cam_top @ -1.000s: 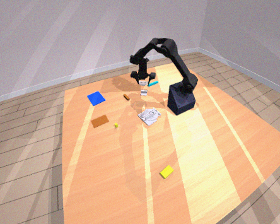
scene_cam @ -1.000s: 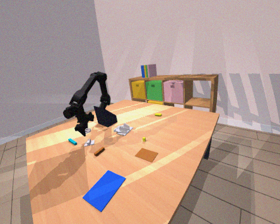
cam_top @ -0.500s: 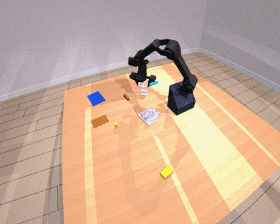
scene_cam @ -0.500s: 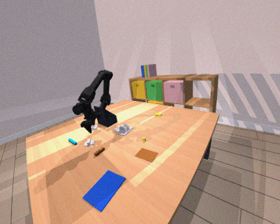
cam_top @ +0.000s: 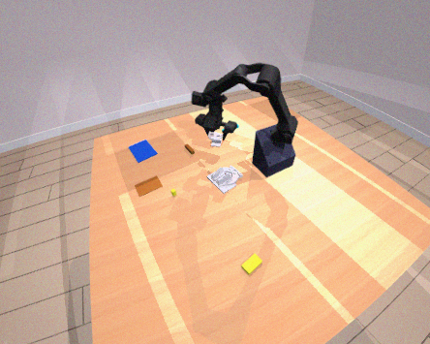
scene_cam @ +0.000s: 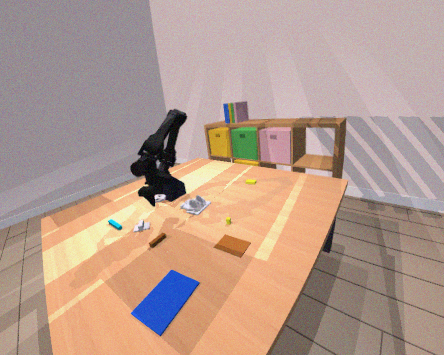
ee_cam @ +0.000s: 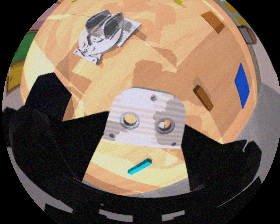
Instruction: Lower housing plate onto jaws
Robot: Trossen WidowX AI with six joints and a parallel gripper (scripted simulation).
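The white housing plate (ee_cam: 145, 106) (scene_cam: 159, 198) has two round holes and spans the space between my fingers. My gripper (ee_cam: 145, 121) (cam_top: 217, 133) is shut on its side edges and holds it in the air. The light grey base (cam_top: 218, 185) (scene_cam: 191, 212) (ee_cam: 131, 27) lies on the table with the two grey jaws (ee_cam: 106, 24) (scene_cam: 198, 202) on it, side by side. The plate is well away from the base, which lies toward the upper left in the wrist view. The stubs are too small to make out.
A small white stand (scene_cam: 141, 227) and a cyan bar (scene_cam: 115, 224) (ee_cam: 140, 166) are near the gripper. A brown bar (cam_top: 189, 148), a blue sheet (cam_top: 142, 150), a brown slab (cam_top: 148, 186), a small yellow cylinder (cam_top: 173, 193) and a yellow block (cam_top: 252, 264) lie farther around the table.
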